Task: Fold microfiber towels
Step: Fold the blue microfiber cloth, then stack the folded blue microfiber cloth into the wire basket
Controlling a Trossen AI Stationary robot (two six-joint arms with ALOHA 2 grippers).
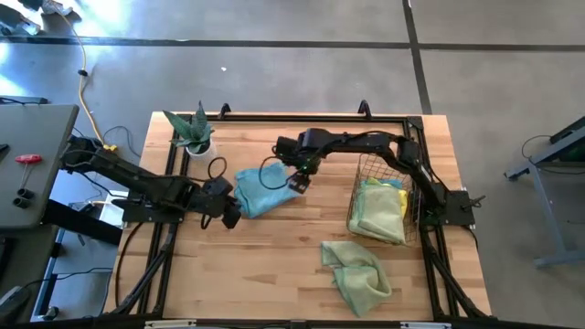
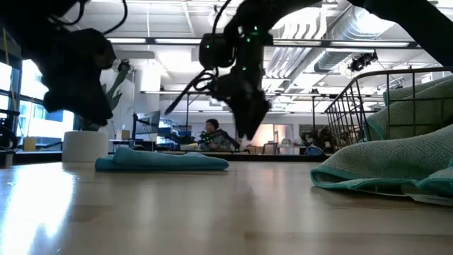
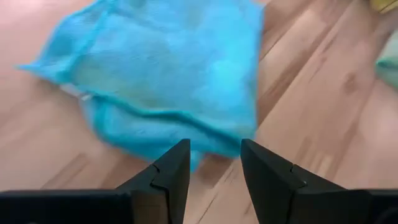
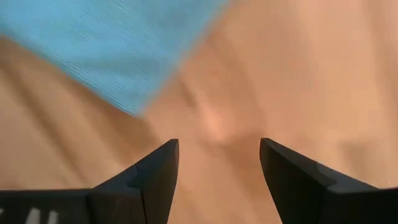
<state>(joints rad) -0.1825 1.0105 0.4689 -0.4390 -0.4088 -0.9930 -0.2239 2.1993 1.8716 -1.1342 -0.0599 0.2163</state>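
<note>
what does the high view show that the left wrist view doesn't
Only the high view shows the whole table, the plant, the wire basket holding towels, the crumpled green towel near the front edge, and the right claw, open, at the blue towel's right side.

Only the left wrist view shows up close that the left claw is open and empty, its fingers just short of the cloth's edge.

Both show the blue towel lying on bare wood.

Both arms' jaws parted, empty.
</note>
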